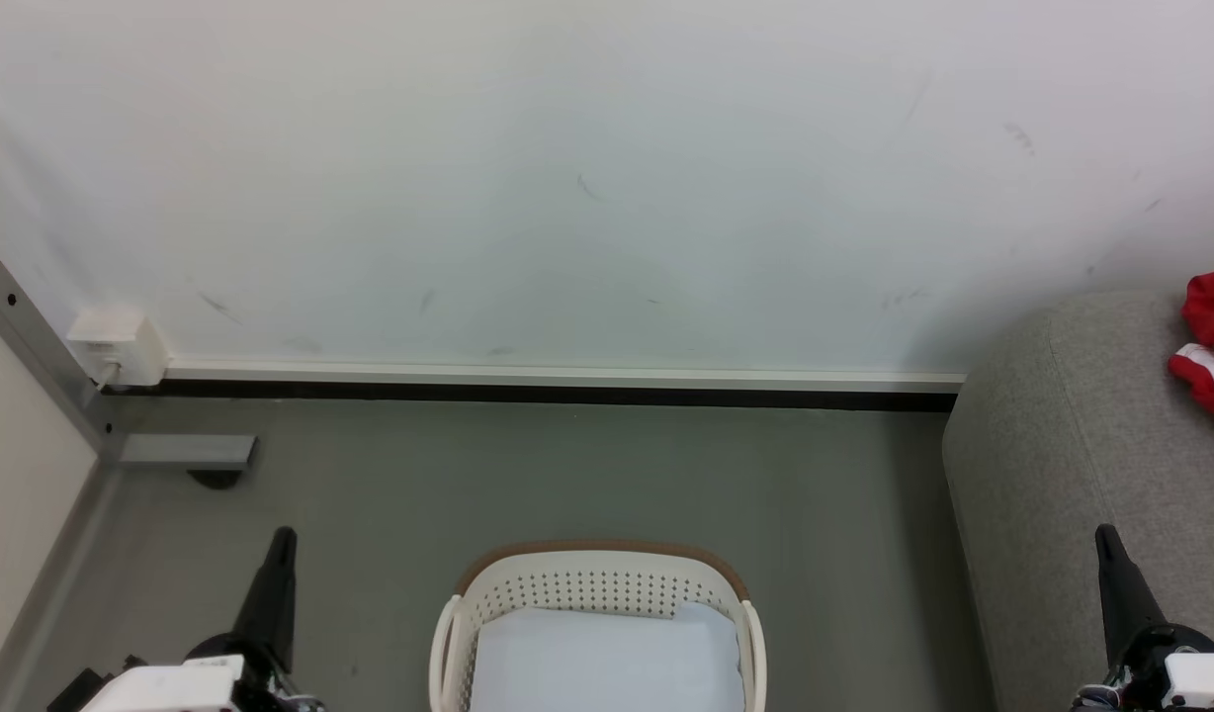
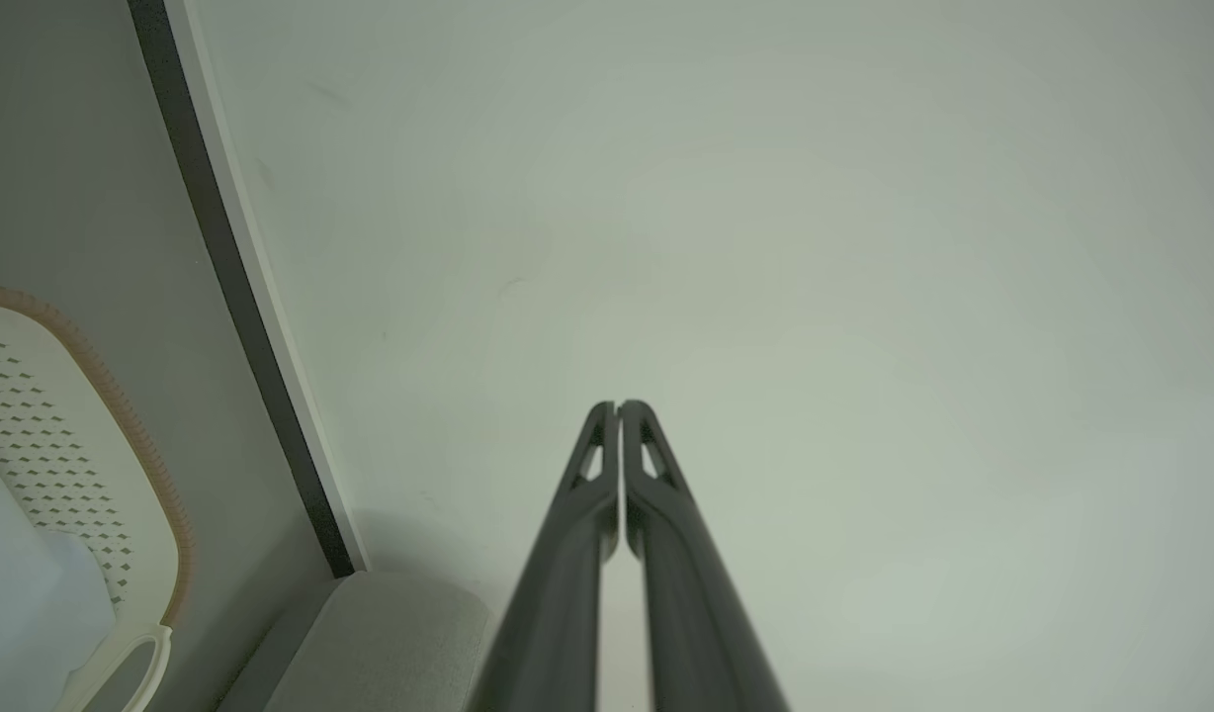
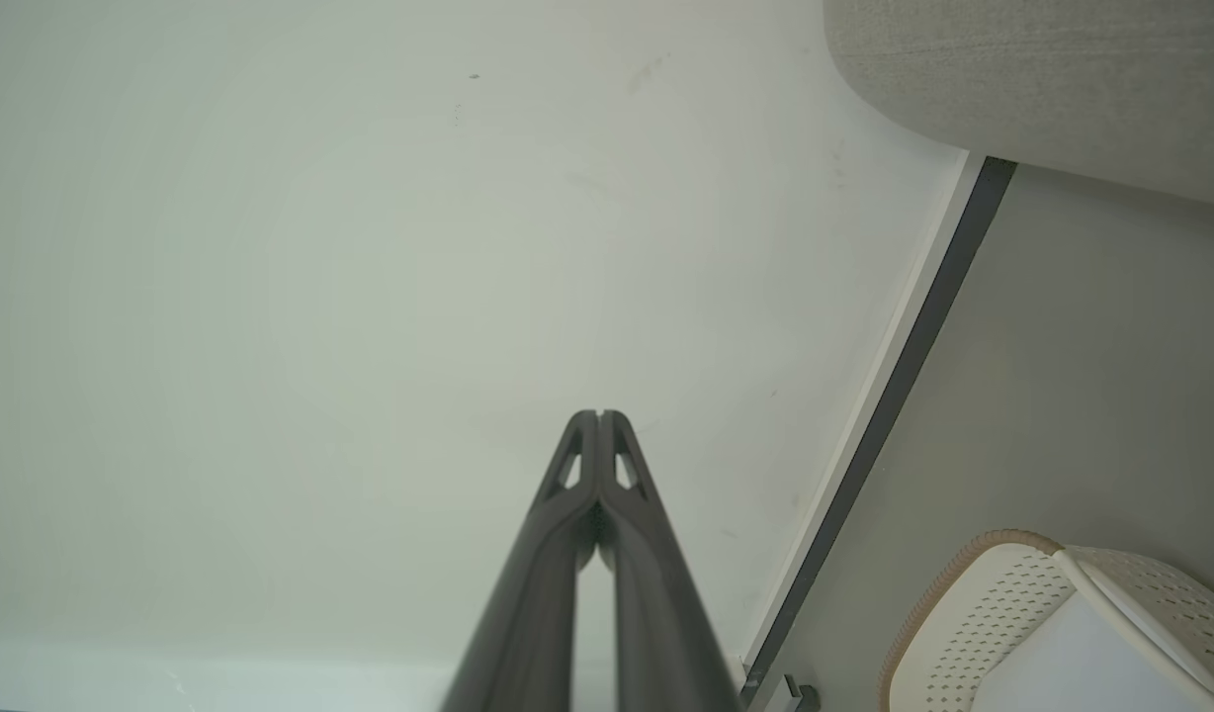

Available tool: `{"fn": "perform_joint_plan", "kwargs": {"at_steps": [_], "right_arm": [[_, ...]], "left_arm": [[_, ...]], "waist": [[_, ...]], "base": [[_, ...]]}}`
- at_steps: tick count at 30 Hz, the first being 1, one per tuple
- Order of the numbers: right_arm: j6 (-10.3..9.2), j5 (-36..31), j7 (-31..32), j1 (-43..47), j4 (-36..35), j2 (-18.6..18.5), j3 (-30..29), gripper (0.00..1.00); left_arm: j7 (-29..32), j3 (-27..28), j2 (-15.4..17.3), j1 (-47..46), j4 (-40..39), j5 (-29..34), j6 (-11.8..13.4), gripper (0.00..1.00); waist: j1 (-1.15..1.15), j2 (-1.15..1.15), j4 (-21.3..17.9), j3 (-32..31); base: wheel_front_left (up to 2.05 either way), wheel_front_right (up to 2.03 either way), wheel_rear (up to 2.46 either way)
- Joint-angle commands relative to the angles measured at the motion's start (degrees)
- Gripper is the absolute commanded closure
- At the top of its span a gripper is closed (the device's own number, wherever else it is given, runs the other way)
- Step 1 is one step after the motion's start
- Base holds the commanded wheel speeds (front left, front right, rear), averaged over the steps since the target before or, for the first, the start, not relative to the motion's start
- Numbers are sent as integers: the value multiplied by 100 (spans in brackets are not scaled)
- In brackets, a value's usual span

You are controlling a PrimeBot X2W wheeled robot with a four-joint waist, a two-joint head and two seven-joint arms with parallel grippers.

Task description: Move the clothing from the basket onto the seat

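Note:
Red clothing (image 1: 1212,341) with a white patch lies on the grey seat (image 1: 1062,445) at the right edge of the head view. The cream perforated basket (image 1: 597,583) with a brown rim stands on the floor at the bottom centre, a flat pale bluish-white sheet (image 1: 607,663) inside it. My left gripper (image 1: 283,539) is shut at the lower left, left of the basket. Over the seat's front, at the lower right, my right gripper (image 1: 1104,539) is shut too. Both wrist views show the fingertips pressed together, left gripper (image 2: 618,405) and right gripper (image 3: 599,415), pointing at the wall with nothing held.
A white wall with a white and black skirting (image 1: 567,386) runs behind the basket. A white socket box (image 1: 118,346) and a grey metal post (image 1: 34,346) with a foot stand at the left. Grey floor (image 1: 567,475) lies between basket and wall.

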Motion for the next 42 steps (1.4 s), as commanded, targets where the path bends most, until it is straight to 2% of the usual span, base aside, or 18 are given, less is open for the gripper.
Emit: {"fn": "perform_joint_plan", "kwargs": {"at_steps": [1, 42], "right_arm": [[-12, 11, 17, -70, 17, -42, -19, 100], [-12, 12, 16, -70, 17, -42, -19, 100]], "left_arm": [[21, 18, 40, -40, -17, -79, -39, 100], [20, 17, 40, -40, -17, -79, -39, 100]], "waist": [[0, 0, 0, 0], [0, 0, 0, 0]], "base": [[0, 0, 0], [0, 0, 0]]}}
